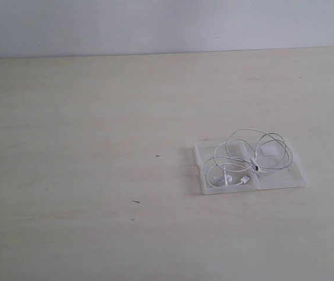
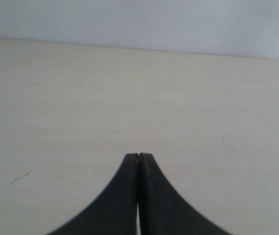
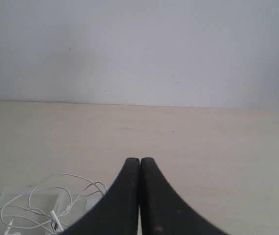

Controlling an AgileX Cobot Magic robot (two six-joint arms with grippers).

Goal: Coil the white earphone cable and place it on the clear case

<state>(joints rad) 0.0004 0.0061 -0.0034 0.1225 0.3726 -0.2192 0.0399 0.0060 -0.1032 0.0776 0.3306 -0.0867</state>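
On the clear case (image 1: pixel 284 178) the white cable (image 1: pixel 254 165) lies in loose loops. The left gripper (image 2: pixel 138 156) and right gripper (image 3: pixel 140 159) are pressed closed, empty; the right one hides part of the case.

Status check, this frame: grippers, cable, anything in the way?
Left gripper shut, empty. Right gripper shut, empty. White earphone cable in loose loops on the clear case. Nothing seen in the way.
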